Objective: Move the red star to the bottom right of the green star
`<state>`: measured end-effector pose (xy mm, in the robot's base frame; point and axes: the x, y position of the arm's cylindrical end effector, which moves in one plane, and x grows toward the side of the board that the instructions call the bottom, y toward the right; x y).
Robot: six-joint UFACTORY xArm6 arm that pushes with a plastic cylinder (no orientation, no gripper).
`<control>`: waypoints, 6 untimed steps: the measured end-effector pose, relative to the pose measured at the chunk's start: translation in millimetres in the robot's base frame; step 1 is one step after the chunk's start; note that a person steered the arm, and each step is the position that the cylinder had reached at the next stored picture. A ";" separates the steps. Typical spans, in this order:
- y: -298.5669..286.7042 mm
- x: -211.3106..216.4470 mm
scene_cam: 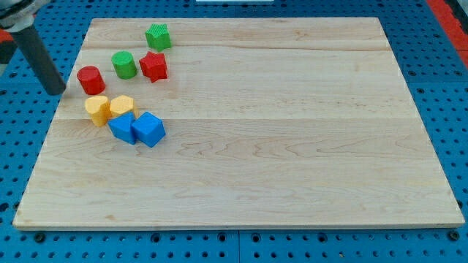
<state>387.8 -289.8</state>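
Note:
The red star [154, 66] lies near the view's top left, just below and slightly left of the green star [158, 36]. My tip [57, 93] is at the board's left edge, left of the red cylinder [91, 79] and well left of the red star. It touches no block.
A green cylinder [123, 65] sits just left of the red star. Two yellow blocks [96, 109] [122, 107] and two blue blocks [123, 128] [149, 129] cluster below. The wooden board [292, 146] rests on a blue pegboard.

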 end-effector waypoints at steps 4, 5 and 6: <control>166.1 -74.7; 174.6 -92.9; 176.8 -56.2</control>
